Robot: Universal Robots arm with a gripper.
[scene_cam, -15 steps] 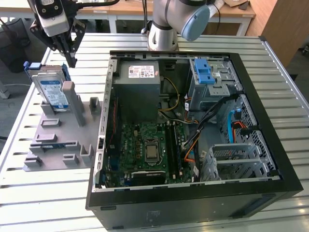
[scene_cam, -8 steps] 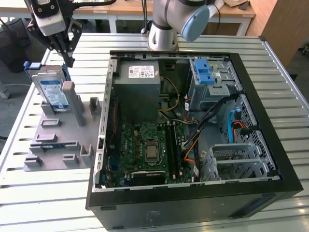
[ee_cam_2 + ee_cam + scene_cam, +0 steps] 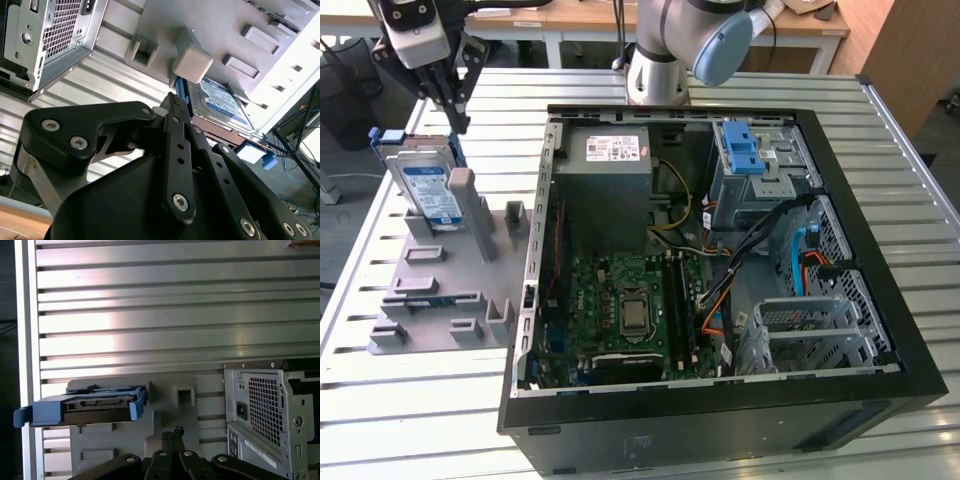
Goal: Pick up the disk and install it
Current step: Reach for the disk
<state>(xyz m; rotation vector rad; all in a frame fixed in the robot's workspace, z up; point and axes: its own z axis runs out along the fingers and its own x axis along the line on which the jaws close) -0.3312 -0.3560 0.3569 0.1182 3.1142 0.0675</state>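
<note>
The disk (image 3: 428,190) is not in the jaws. They are drawn together with nothing between them, and the two dark fingers meet at their tips in both wrist views. The gripper (image 3: 458,120) (image 3: 175,100) (image 3: 173,432) hangs just above the disk's upper corner on the exterior view's right. In the first wrist view its tips stand clear of the disk.

The disk (image 3: 220,102) (image 3: 92,407) leans tilted on its edge in a grey fixture plate (image 3: 430,290) (image 3: 210,25) (image 3: 115,445). Its white-and-blue label faces up and outward, and its blue carrier bracket frames its sides. A grey post (image 3: 462,190) (image 3: 192,64) rises from the plate just beside the disk.

The plate lies on a slatted metal table (image 3: 440,400) (image 3: 175,315), at the exterior view's left of an open computer case (image 3: 880,300). Inside the case, the power supply (image 3: 617,165) sits at the far side. The motherboard (image 3: 630,300) lies nearer the camera, and a drive cage with a blue latch (image 3: 745,155) stands toward the exterior view's right. The case's perforated rear panel (image 3: 45,35) (image 3: 265,410) appears in both wrist views. The arm's base (image 3: 660,70) stands behind the case.
</note>
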